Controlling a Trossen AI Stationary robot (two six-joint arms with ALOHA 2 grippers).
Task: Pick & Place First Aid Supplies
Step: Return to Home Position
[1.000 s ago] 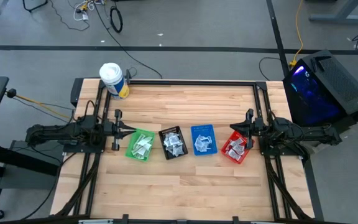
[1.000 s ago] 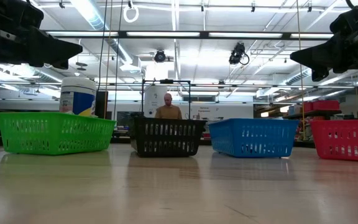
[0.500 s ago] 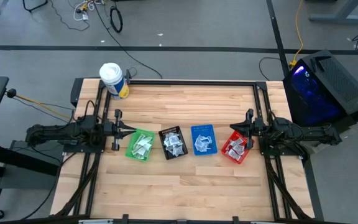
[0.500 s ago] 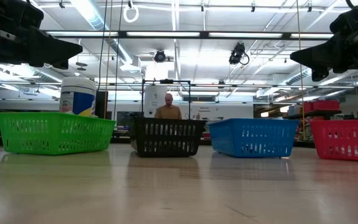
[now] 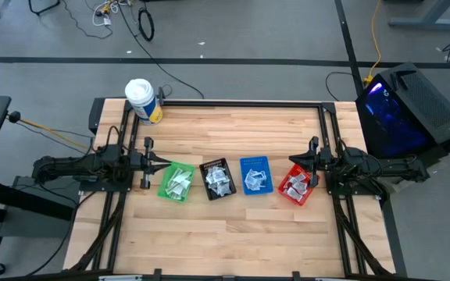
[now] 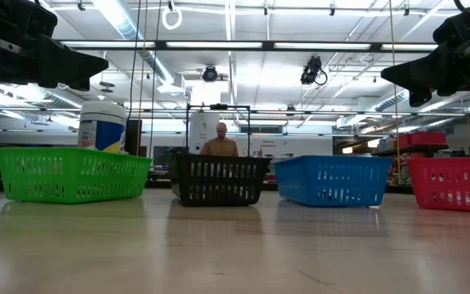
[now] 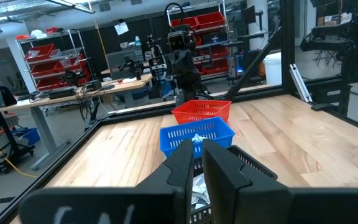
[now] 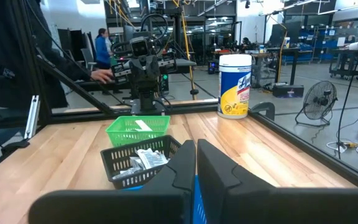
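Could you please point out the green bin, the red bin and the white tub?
green bin (image 6: 70,175), low view, front wall.
red bin (image 6: 454,184), low view, front wall.
white tub (image 5: 138,90), high view, lid.

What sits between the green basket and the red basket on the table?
The black basket, then the blue basket, side by side in one row. The low view shows this, and the high view shows packets in both.
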